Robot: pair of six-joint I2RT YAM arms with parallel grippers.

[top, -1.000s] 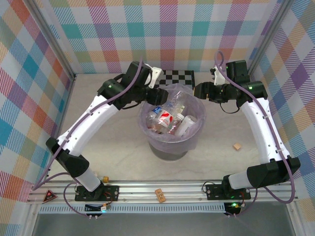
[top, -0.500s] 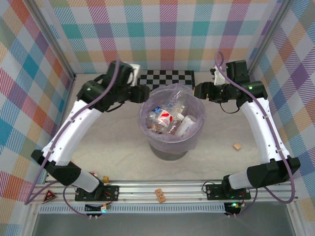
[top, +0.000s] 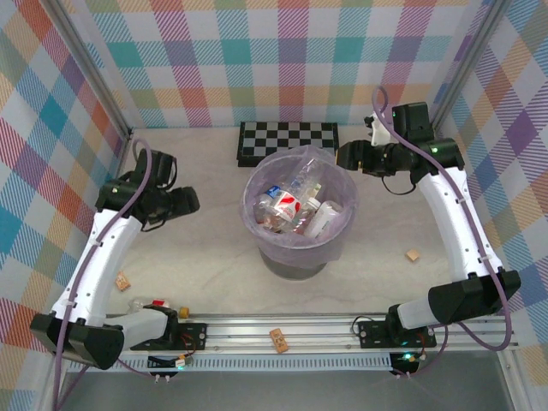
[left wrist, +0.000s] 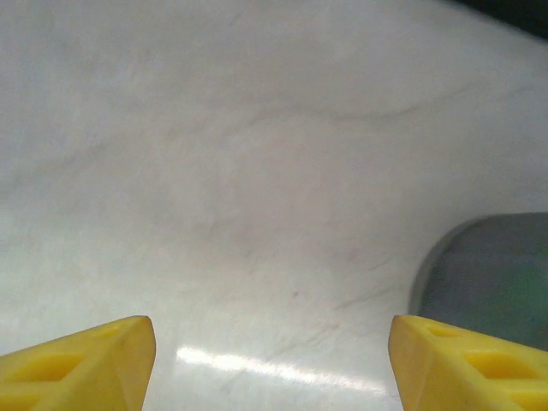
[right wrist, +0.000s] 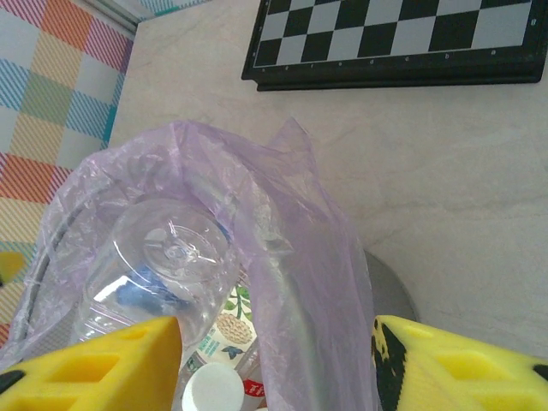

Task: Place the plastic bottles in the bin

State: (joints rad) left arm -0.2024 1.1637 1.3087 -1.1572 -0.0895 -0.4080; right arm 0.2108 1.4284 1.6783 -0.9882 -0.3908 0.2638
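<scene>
Bin: the bin (top: 295, 264) stands near the middle of the surface (top: 197, 265), a little toward the far edge, with the checkerboard (top: 287, 139) just behind it.
Bottles: many plastic bottles (top: 287, 205) lie heaped inside the bin. In the right wrist view one clear bottle (right wrist: 163, 257) sits high against the lavender bag (right wrist: 291, 223).
Left fingers: the left fingers (left wrist: 77, 364) are released, spread apart with nothing between them. They are over bare surface between the bin and the left edge.
Right fingers: the right fingers (right wrist: 462, 364) hang by the far-right part of the rim, also spread and grasping nothing. A loose fold of the bag rises just in front of them.
Left over: a small clear thing (top: 135, 303) lies at the near edge, beside the base of the left arm. It is too small to tell if it is a bottle. The tan block (top: 413, 255) toward the right edge is no part of the task.
Progress: I judge the task nearly done, or done if that clear thing is no bottle.
Risk, bag: if the right fingers move or clench here, they may catch the loose fold, drag the bag and tip the high bottle out.
Risk, reach: the clear thing lies very close to the arm's own base, so the reach is cramped, and a round bottle may roll away when touched.
</scene>
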